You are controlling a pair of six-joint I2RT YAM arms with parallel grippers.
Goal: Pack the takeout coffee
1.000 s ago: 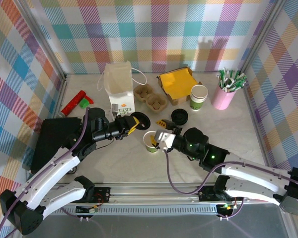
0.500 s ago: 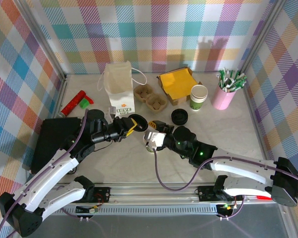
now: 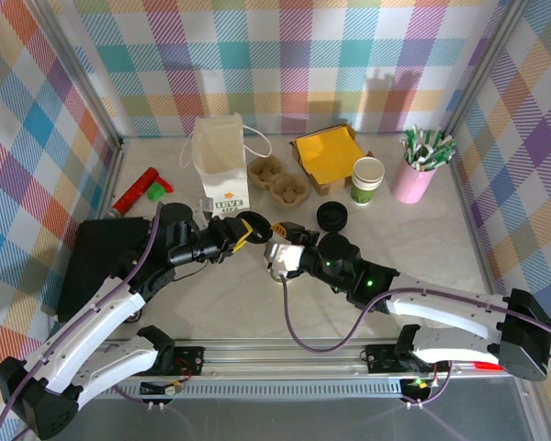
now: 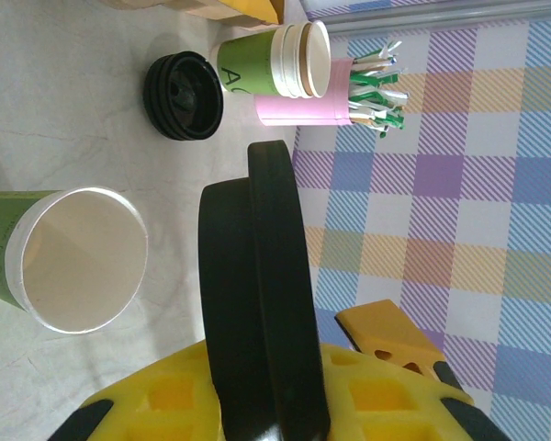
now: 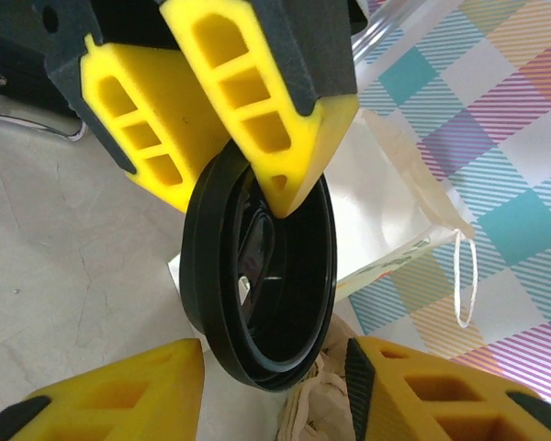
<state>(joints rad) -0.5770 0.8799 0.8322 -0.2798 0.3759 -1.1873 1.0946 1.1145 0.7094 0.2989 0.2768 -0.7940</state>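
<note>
Plaid walls are seen round a pale surface point(image 3: 239, 299). From above, the left tool point(image 3: 245, 230) is found pinching a black lid point(image 3: 254, 223) on edge, held clear of the surface just near of the paper bag point(image 3: 220, 161). The right tool point(image 3: 275, 241) is set nose to nose with it. A cup tray point(image 3: 277, 182) lies just beyond. A second lid point(image 3: 331, 216), a second cup point(image 3: 367, 179) and the pink cup of sticks point(image 3: 413, 179) are placed farther right.

From the left wrist, the black lid point(image 4: 257, 294) is seen clamped by its rim between yellow fingers point(image 4: 179, 395). The coffee cup point(image 4: 73, 257) stands upright and uncovered on the surface, beside the lid and apart from it.

From the right wrist, that tool's own fingers point(image 5: 119, 400) are seen spread, with the lid's lower rim point(image 5: 257, 367) dipping between them (contact cannot be judged).

Capping the cup is judged to be the step in hand, with bagging yet to be done. For the next move, the lid would need to be turned flat, centred over the thin paper rim and pressed down evenly while the cup is steadied. Little room is left between the two tools, and the bag and tray crowd the far side. Open surface is offered on the near side.
</note>
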